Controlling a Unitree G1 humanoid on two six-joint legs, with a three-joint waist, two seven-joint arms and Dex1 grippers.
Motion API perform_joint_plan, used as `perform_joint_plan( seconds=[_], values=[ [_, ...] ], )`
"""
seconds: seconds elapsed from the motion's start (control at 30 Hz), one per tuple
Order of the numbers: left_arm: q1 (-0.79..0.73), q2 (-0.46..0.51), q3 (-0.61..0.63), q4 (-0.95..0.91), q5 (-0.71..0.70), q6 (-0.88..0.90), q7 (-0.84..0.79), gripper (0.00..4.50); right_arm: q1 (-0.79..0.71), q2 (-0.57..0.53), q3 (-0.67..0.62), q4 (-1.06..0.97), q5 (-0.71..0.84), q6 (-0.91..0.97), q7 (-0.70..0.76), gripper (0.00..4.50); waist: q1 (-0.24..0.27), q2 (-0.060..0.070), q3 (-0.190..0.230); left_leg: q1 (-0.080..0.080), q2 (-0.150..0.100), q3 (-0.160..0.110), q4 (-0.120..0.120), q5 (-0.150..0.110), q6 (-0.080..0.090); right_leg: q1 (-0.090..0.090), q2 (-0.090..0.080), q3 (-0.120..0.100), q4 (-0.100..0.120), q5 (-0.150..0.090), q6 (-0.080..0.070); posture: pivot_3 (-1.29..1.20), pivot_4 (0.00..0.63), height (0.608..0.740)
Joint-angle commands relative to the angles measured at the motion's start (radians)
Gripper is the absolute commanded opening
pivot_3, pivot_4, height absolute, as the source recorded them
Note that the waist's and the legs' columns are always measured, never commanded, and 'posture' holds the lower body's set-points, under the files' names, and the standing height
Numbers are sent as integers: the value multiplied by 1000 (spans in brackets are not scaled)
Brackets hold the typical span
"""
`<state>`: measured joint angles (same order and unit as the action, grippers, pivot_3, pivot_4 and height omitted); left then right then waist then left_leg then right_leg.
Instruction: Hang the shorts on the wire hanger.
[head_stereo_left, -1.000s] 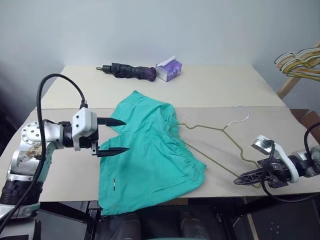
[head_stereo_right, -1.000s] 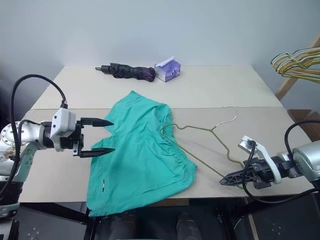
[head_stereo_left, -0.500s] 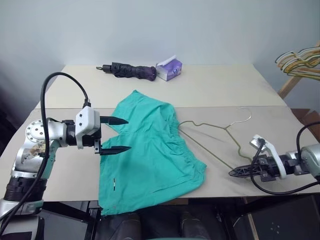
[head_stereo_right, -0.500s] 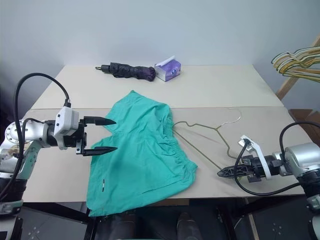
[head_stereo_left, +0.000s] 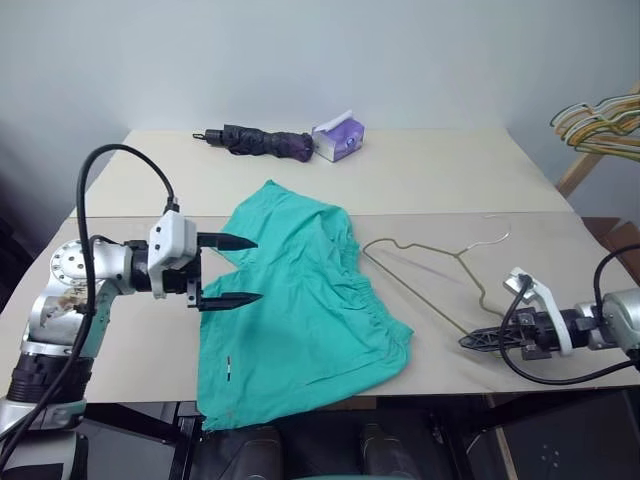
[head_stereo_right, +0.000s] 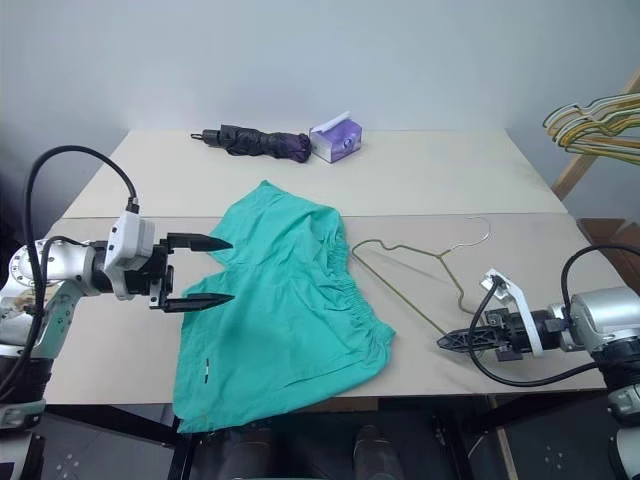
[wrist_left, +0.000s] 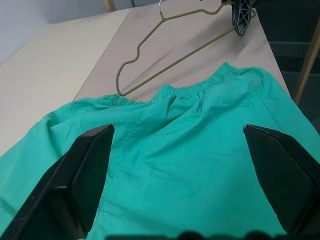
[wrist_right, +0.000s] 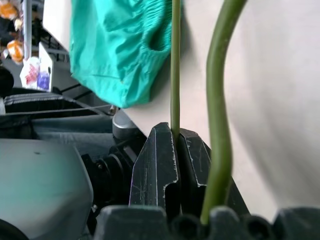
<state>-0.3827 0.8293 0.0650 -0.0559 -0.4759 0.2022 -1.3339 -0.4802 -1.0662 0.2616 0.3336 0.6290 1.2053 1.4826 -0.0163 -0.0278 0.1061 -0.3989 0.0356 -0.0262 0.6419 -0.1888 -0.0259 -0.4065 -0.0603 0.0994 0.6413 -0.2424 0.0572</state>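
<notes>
My left jaws (head_stereo_left: 240, 270) gape wide, level, pointing across the teal shorts (head_stereo_left: 300, 310) lying flat on the table (head_stereo_left: 420, 180). My right jaws (head_stereo_left: 470, 341), low and pointing inward, clamp the wire hanger (head_stereo_left: 430, 275) at its near corner.

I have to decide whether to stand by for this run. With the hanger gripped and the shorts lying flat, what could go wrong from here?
1. The right gripper pinches the wire hanger at one corner only, so the thin wire may swivel or slip.
2. The hanger's far corner lies beside the waistband of the shorts; pushed across, it might snag or bunch the fabric.
3. The shorts overhang the table edge; a pull from the open left gripper might drag them off.
</notes>
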Motion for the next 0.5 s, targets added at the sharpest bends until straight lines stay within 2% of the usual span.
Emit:
perform_joint_plan(
  seconds=[0.03, 0.5],
  values=[
    [-16, 8, 49, -37, -49, 40, 21, 4479, -18, 10, -3, -33, 8, 16, 27, 0, 0, 0, 0, 0, 0, 0, 0, 0, 0, 0, 0, 0, 0, 0, 0, 69, 77, 740],
    [19, 30, 91, -88, -86, 107, 38, 4479, 5, -17, 20, -28, -26, -11, 67, 0, 1, 0, 0, 0, 0, 0, 0, 0, 0, 0, 0, 0, 0, 0, 0, 87, 73, 740]
  ],
)
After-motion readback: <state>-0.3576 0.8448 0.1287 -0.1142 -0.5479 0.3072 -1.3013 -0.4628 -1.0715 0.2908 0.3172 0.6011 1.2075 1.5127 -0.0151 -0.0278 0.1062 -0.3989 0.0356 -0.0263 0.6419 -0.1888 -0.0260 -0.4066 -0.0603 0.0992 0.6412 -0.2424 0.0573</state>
